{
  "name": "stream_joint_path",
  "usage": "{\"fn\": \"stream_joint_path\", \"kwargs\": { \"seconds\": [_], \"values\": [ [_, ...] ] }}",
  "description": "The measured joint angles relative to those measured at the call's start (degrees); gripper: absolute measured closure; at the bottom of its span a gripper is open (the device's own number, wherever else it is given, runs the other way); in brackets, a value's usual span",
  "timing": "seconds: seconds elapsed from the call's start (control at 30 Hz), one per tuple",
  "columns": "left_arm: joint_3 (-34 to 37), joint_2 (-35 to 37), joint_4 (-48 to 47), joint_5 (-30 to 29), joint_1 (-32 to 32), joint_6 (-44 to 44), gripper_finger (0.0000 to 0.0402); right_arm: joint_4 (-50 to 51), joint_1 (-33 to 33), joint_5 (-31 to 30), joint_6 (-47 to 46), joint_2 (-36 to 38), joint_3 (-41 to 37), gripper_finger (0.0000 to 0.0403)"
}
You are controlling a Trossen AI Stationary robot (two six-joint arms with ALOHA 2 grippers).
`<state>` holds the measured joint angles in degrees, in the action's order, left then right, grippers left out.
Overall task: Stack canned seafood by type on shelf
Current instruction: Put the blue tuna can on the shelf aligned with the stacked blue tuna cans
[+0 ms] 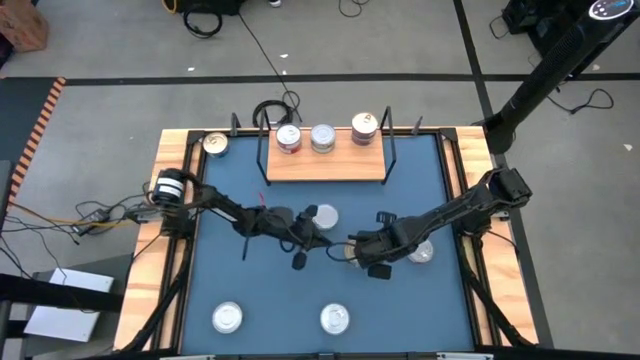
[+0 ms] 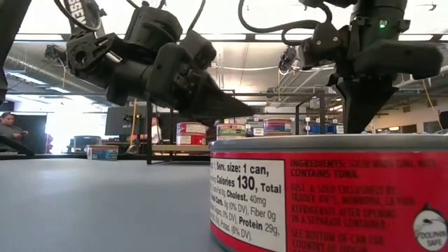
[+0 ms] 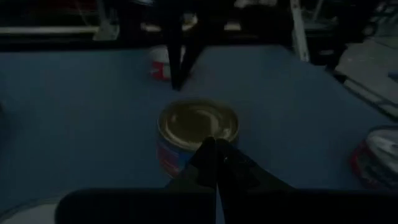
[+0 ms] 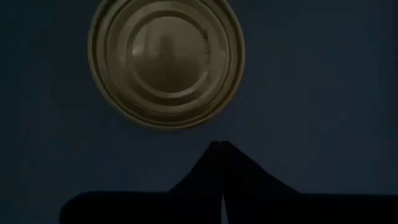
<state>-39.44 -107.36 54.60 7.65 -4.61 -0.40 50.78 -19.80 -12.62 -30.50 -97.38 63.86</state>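
- The shelf (image 1: 325, 165) sits at the far edge of the blue table (image 1: 230, 280), with three cans side by side on it: a red-labelled one (image 1: 288, 138), a pale one (image 1: 322, 137) and another red-labelled one (image 1: 364, 128).
- A gold-lidded can (image 1: 215, 144) stands off the shelf, on the table's far left corner.
- The left gripper (image 1: 318, 240) is mid-table, fingers pressed together and holding nothing, its tip just beside a gold-lidded can (image 1: 324, 216). In the left wrist view the closed fingers (image 3: 214, 163) point at that can (image 3: 198, 127), right at its near edge; I cannot tell if they touch it.
- The right gripper (image 1: 352, 252) is also mid-table, close to the left one, fingers together and empty. Its wrist view looks straight down on a gold lid (image 4: 166, 62) lying just ahead of the closed fingertips (image 4: 219, 149).
- Another can (image 1: 420, 251) lies partly under the right arm (image 1: 455, 210).
- Two silver-lidded cans (image 1: 228, 318) (image 1: 335, 319) stand well apart along the near edge.
- In the low view a red can (image 2: 329, 192) with a nutrition label fills the foreground.
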Motion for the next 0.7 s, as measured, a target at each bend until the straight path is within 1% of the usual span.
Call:
{"fn": "stream_joint_path", "kwargs": {
  "seconds": [0.1, 0.17, 0.27, 0.33, 0.5, 0.7],
  "values": [
    [-1.5, -1.2, -2.7, -2.5, -0.5, 0.1, 0.0396, -0.1, -0.3, 0.4, 0.0, 0.0, 0.0, 0.0394],
    [-1.8, -1.6, -4.9, -3.7, -0.5, 0.1, 0.0396, -0.6, -0.5, 2.4, 0.0, 0.0, -0.2, 0.0394],
    [-2.3, -2.8, -6.6, -4.8, -0.4, 0.1, 0.0396, -3.7, -0.9, 5.5, -0.2, 0.0, -2.5, 0.0396],
    [-2.3, -3.3, -6.3, -4.9, -0.5, 0.2, 0.0396, -9.1, -1.2, 6.7, 0.0, 0.0, -4.9, 0.0397],
    [-2.3, -4.7, -6.5, -5.1, -0.5, 1.2, 0.0396, -19.2, -0.9, 5.6, 0.7, 0.0, -9.6, 0.0395],
    [-3.7, -6.1, -6.6, -6.4, -0.4, 1.6, 0.0396, -27.6, 1.2, 4.7, 3.1, 0.0, -11.4, 0.0395]
  ]
}}
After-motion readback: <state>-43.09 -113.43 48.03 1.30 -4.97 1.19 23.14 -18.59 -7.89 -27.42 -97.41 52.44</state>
